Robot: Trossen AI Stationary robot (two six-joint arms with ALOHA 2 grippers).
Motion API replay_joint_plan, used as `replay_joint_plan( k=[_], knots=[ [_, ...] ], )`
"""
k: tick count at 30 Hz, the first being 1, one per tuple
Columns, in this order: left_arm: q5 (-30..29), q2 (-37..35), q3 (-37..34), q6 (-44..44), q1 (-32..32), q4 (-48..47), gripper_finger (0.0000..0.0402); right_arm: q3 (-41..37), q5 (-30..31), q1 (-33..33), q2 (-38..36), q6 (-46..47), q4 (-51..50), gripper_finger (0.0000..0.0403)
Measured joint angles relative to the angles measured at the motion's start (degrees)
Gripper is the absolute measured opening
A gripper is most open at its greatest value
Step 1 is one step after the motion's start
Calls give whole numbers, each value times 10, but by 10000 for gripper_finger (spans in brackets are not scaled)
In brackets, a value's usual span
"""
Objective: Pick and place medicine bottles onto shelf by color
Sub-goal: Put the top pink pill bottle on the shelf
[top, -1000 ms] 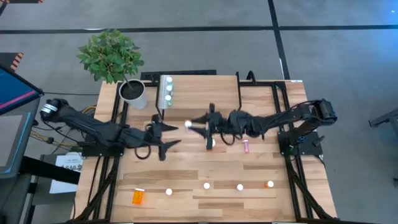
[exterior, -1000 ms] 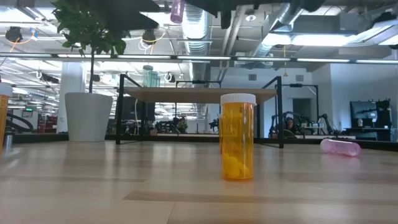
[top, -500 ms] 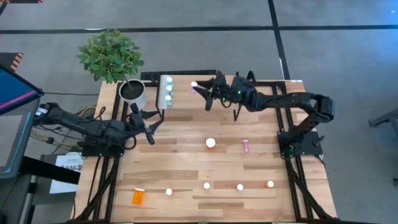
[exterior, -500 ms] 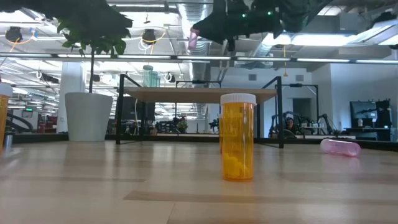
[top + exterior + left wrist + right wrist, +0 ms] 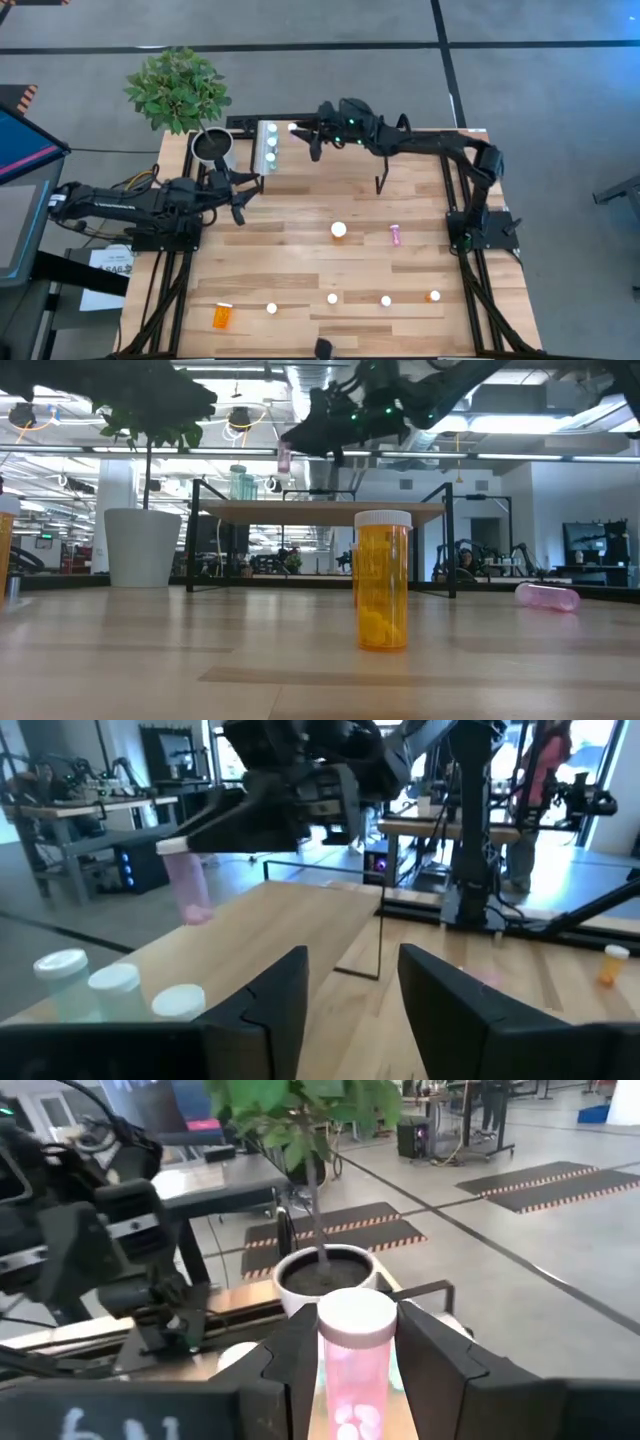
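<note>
While the left arm waits over the counter's [image 5: 300, 262] left side at about 9 o'clock, its left end effector [image 5: 240, 196] hangs near the white plant pot [image 5: 214, 150] with the two fingers parted and nothing between them, as the left wrist view shows.

The right arm reaches across the far edge toward 12 o'clock. Its right end effector [image 5: 300, 134] is closed around a pink bottle [image 5: 293, 128]; in the right wrist view the bottle [image 5: 352, 1370] stands upright between the dark fingers [image 5: 290, 1365], white cap up. In the low view this bottle [image 5: 284, 458] hangs above the shelf [image 5: 325, 513], clear of the board. From above it sits just beside the row of pale green bottles [image 5: 270, 144] that stand on the shelf's left end; they appear to number three in the left wrist view [image 5: 115, 982], though the caps are small from above.

On the open counter, a large orange bottle [image 5: 339, 230] stands near the middle, and another pink bottle [image 5: 394, 235] lies on its side to its right, at about 3 o'clock. Along the near edge, around 6 o'clock, an orange bottle [image 5: 223, 316] lies tipped at the left, with four small white-capped bottles spread in a row to its right, the last one [image 5: 434, 296] orange.
</note>
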Motion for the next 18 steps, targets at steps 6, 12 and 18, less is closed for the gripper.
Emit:
replay_joint_plan(
  k=[6, 12, 18],
  knots=[
    [2, 0, 0, -9, 7, -25, 141, 43, -31, -28, 37, 5, -29, 144],
    [2, 0, 0, -14, 7, -25, 141, 53, -42, -42, 71, 13, -29, 142],
    [1, 0, 0, -16, 7, -41, 141, 53, -43, -52, 84, 4, -38, 140]
  ],
)
